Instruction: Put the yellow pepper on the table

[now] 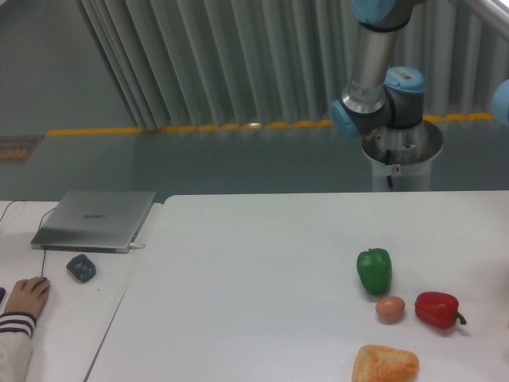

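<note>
Four food items sit grouped at the worktop's right side, roughly four o'clock from its centre: bread roll nearest, at the front edge; small brown egg just behind it; red pepper just beside the egg at three o'clock, stem pointing right; green pepper upright, just beyond the egg at eleven o'clock

Items stand near one another but apart, likely laid out as a pick set within the arm's reach

Yellow pepper: not visible anywhere; none on the worktop, so placement judged not yet done

Side desk at nine o'clock: a person's hand resting at its near edge, grey mouse beyond, closed silver laptop farthest

Robot arm at one o'clock behind the worktop on a white pedestal; its forward links run off the right edge

Hand of the robot: out of view, so its state, and whether it carries the pepper, cannot be told
</note>
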